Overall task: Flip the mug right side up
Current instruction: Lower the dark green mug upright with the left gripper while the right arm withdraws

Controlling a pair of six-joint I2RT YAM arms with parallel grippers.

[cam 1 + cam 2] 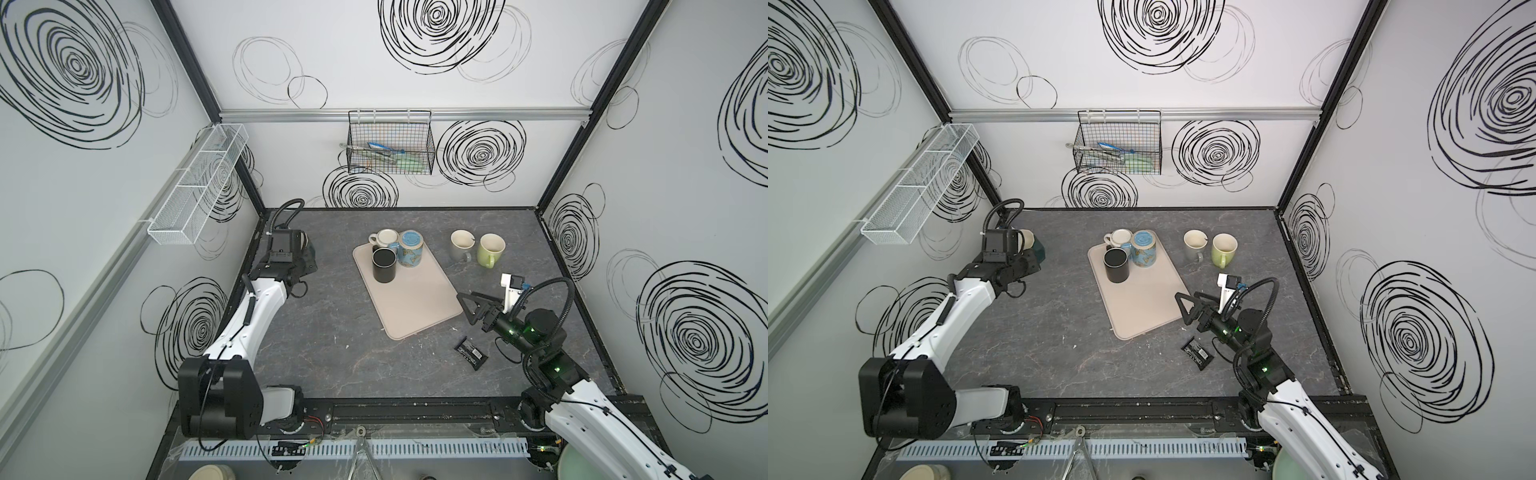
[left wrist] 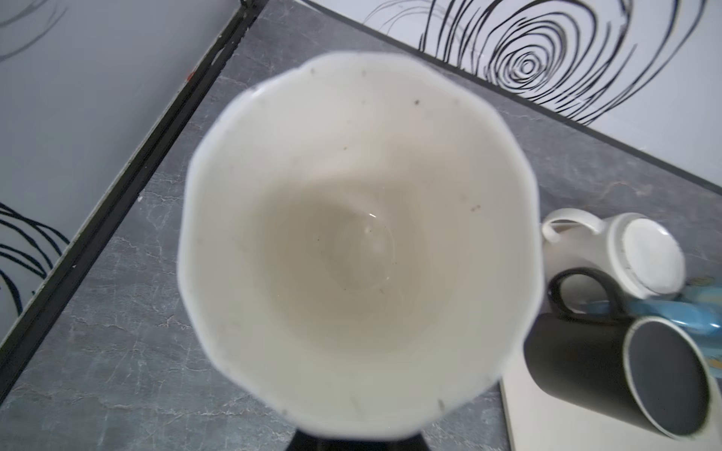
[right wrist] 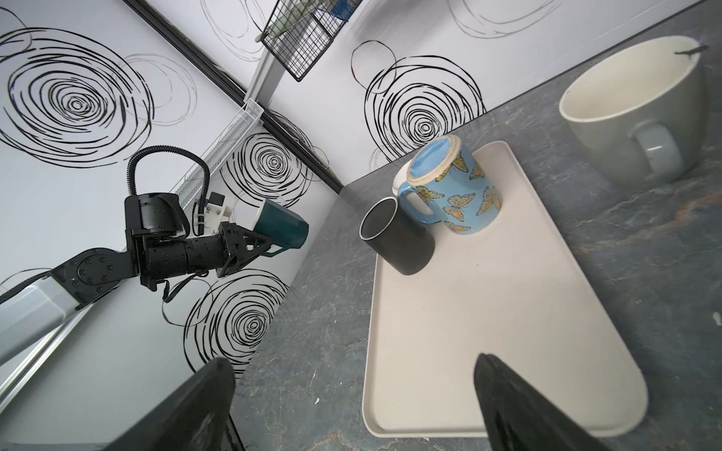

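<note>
Cream-lined and teal outside, the mug [image 2: 359,250] fills the left wrist view, its mouth turned straight at the lens. From the right wrist view, the left hand [image 3: 269,244] is seen clenched on the mug, holding it on its side above the surface [image 1: 332,353], at about ten o'clock in both top views.

At the centre lies a beige tray [image 1: 415,303]. Crowded at its eleven o'clock end are a black mug [image 1: 383,266], standing mouth up, and a white mug [image 1: 386,237] and a blue butterfly mug [image 1: 410,249], both mouth down. Off the tray at one o'clock, a grey mug [image 1: 461,245] and a green mug [image 1: 490,249] stand upright side by side on the surface.

The right hand [image 1: 467,309] hangs released, jaws wide and holding nothing, just beside the tray's four o'clock corner. A black packet [image 1: 471,353] lies at five o'clock. On the back wall [image 1: 291,166], at twelve o'clock, hangs a black wire basket [image 1: 390,143].
</note>
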